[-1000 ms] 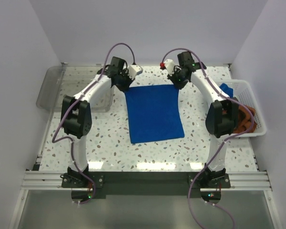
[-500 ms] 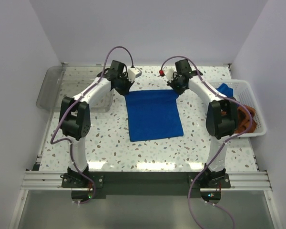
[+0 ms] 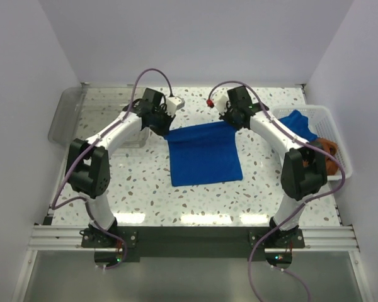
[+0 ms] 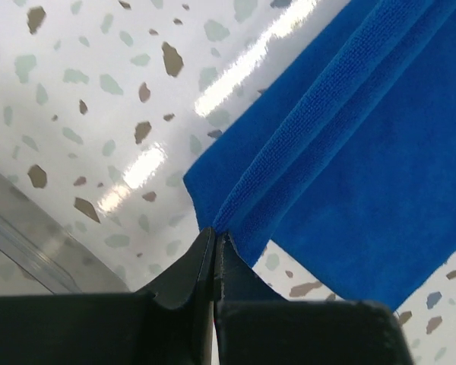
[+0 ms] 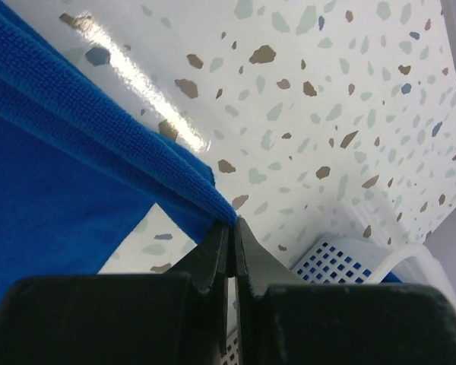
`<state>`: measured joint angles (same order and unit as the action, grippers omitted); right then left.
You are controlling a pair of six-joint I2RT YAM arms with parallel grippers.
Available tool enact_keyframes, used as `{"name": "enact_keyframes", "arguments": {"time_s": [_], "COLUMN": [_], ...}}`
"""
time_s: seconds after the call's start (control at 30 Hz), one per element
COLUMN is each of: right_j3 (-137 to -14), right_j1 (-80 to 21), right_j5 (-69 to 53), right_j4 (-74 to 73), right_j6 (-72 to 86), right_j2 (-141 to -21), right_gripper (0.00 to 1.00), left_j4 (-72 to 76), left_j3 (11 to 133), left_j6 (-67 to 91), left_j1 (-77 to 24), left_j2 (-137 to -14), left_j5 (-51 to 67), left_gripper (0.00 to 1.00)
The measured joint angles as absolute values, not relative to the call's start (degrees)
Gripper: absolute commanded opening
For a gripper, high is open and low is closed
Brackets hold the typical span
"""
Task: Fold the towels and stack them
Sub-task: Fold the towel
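Found left gripper [image 4: 214, 237] clamped narrow on the far-left corner of the blue towel [image 4: 349, 152], hem caught only at the very tips. Found right gripper [image 5: 232, 222] clamped the same way on the far-right corner, again a thin bite. From above: far edge raised off the desk [image 3: 132, 182] and strung between both grippers, upper centre of frame; remainder flat on the desk, centre of frame.

Possible failures, judged from here:
- Corner slipping out, owing to so shallow a bite; would drop one side and leave a skewed fold.
- Diagonal crease or mismatched edges, owing to unequal travel left and right.
- Whole towel sliding over the glossy desk instead of folding, owing to too low or too quick a pull.
- Sag and bunching mid-edge, owing to grippers drawing together; corner pulled free, owing to spreading apart.
- Knock against the basket [image 3: 321, 109], owing to the right arm [image 3: 300, 171] bent close beside it.

Counts:
- gripper: 2.
- blue towel: 2. One on the desk, plus a second towel [image 3: 299, 118] draped at the basket's upper-left rim.
- brown towel [image 3: 329, 148]: at least 1 in the basket, right edge of frame; partly hidden by the right arm, so no firm count.
- basket: 1.
- tray [image 3: 64, 116]: 1, upper left.
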<state>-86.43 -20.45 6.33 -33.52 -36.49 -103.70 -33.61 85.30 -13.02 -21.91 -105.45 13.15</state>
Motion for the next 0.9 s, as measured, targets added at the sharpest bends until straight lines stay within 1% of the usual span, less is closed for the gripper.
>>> {"name": "enact_keyframes", "arguments": {"time_s": [0.17, 0.33, 0.57, 0.9], "right_j3": [-79.64, -72.66, -69.01, -61.56], "right_j1": [-23.55, -24.56, -24.77, -26.37], "right_j5": [9.93, 12.97, 14.37, 13.82], "right_j4": [-33.1, -32.12, -32.45, -32.91], "right_j6": [-36.67, -36.4, -33.43, -27.46], "right_j2": [-100.62, -96.82, -92.47, -87.11], "right_gripper": [0.0, 0.0, 0.01, 0.0], "left_j4": [-33.54, -32.58, -30.81, -29.93], "left_j3": [78.46, 73.3, 67.07, 62.92], "left_j6": [-10.04, -6.98, -3.4, -1.04], "left_j1": [-22.92, -24.8, -28.88, -29.34], "left_j2": [-100.62, -96.12, -91.98, -88.79], "left_j5": [13.23, 13.34, 13.26, 13.23], "left_gripper": [0.0, 0.0, 0.0, 0.0]}}
